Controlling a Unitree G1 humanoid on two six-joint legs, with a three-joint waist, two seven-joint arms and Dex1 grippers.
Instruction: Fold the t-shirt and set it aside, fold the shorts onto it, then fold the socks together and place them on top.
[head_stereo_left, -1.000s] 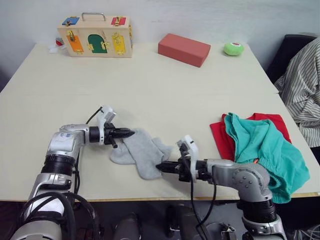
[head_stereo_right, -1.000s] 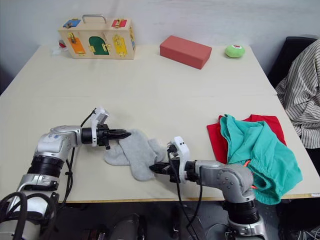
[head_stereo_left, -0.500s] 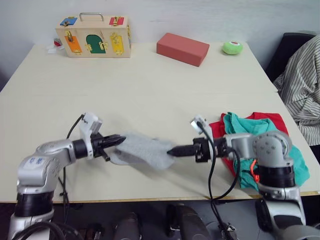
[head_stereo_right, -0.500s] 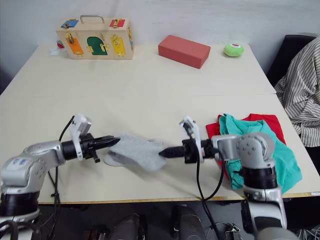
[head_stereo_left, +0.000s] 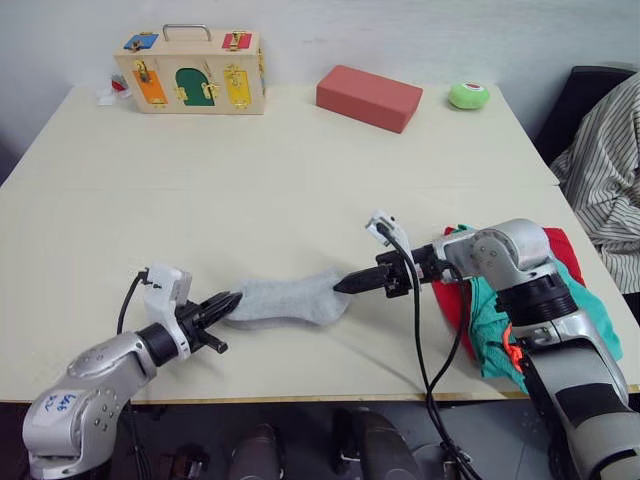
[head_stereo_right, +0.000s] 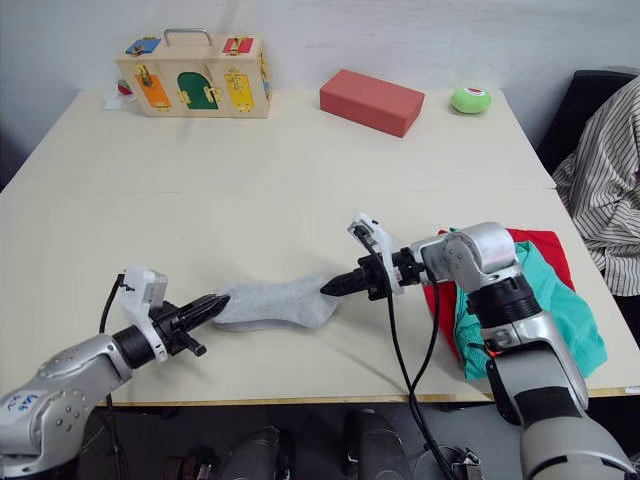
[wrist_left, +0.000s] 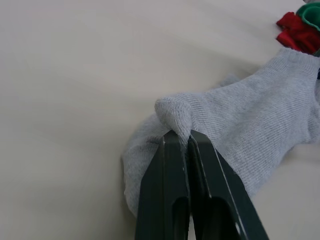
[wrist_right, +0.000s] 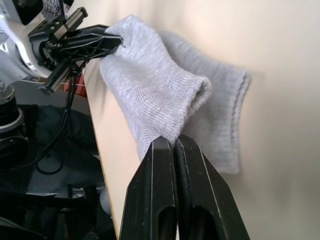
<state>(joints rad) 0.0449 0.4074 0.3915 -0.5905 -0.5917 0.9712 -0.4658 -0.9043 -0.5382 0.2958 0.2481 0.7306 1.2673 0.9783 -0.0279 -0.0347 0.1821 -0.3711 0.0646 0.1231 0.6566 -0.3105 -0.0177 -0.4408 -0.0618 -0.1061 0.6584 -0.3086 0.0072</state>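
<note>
— Pulling from both ends like that, could the socks (head_stereo_left: 288, 300) tear loose?

— That is my worry. The left gripper (head_stereo_left: 226, 303) is clamped shut on one end and the right gripper (head_stereo_left: 343, 286) is pinched shut on the other, and the grey cloth is drawn out between them near the front edge of the table (head_stereo_left: 300, 170). Each holds only a small nip of fabric, as both wrist views show, so a harder tug may well slip an end free.

— Are both socks in each grip?

— I cannot tell. The right wrist view shows two layers, one hanging loose behind the other, so one sock may be caught only partly and drop during the lift.

— And where they are going?

— The shorts (head_stereo_left: 495, 335) lie bunched over the t-shirt (head_stereo_left: 563, 250) at the robot's right, near the table's corner, partly behind the right arm. That pile looks lumpy and sits close to the edge, so I judge a careless drop could roll the socks off, or the arm could drag the shorts along.
</note>
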